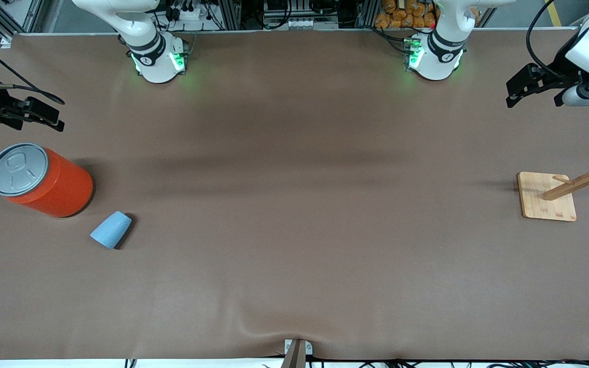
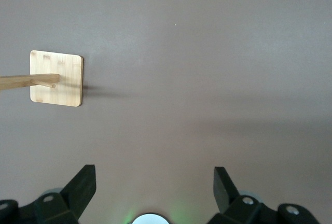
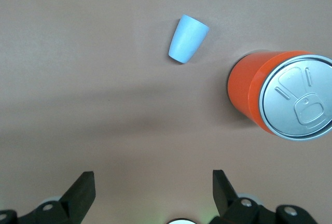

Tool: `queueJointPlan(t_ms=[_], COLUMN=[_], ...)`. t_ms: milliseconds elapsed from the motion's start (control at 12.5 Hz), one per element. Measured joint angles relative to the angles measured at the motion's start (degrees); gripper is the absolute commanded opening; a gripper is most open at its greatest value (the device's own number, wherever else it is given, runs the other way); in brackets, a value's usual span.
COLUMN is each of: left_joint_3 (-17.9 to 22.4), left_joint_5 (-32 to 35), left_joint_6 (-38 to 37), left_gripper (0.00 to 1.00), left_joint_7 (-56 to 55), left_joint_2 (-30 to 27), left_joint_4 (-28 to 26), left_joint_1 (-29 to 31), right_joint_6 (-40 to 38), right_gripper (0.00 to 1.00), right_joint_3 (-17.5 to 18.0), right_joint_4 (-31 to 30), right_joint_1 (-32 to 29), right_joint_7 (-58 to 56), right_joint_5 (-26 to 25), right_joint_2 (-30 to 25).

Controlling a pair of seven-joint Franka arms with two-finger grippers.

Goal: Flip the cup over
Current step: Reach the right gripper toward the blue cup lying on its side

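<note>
The light-blue cup [image 1: 111, 229] [image 3: 188, 39] appears to lie on its side on the brown table, toward the right arm's end, just nearer the front camera than the orange-red can. Its inside does not show. My right gripper [image 1: 49, 116] [image 3: 153, 177] hangs open and empty in the air over bare cloth inward of the can, apart from the cup. My left gripper [image 1: 532, 97] [image 2: 155, 175] is open and empty too, up in the air at the left arm's end of the table, over bare cloth by the wooden rack.
A large orange-red can [image 1: 51, 186] [image 3: 249, 92] with a grey lid stands beside the cup. A wooden peg rack on a square bamboo base [image 1: 547, 197] [image 2: 57, 79] stands at the left arm's end. Brown cloth covers the table between them.
</note>
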Motion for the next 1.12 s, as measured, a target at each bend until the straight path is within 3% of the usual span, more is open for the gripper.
queueJointPlan(t_ms=[720, 880, 1120], left_joint_3=[-0.01, -0.02, 0.09], left_joint_5=[-0.01, -0.02, -0.02], left_joint_6=[0.13, 0.68, 3.38], left_gripper=[1.0, 1.0, 1.0], left_joint_7=[2.4, 2.44, 2.44], left_joint_2=[1.05, 1.72, 3.54], left_joint_4=[1.04, 1.06, 1.05], left_joint_1=[-0.08, -0.08, 0.0], right_joint_6=[1.96, 8.05, 16.16], right_gripper=[1.0, 1.0, 1.0], right_joint_3=[-0.85, -1.1, -1.22], right_joint_4=[-0.69, -1.99, -2.33], right_joint_1=[-0.47, -2.2, -3.66], right_joint_7=[0.0, -0.01, -0.06], right_joint_5=[-0.23, -0.3, -0.3], right_joint_2=[0.68, 4.79, 15.48])
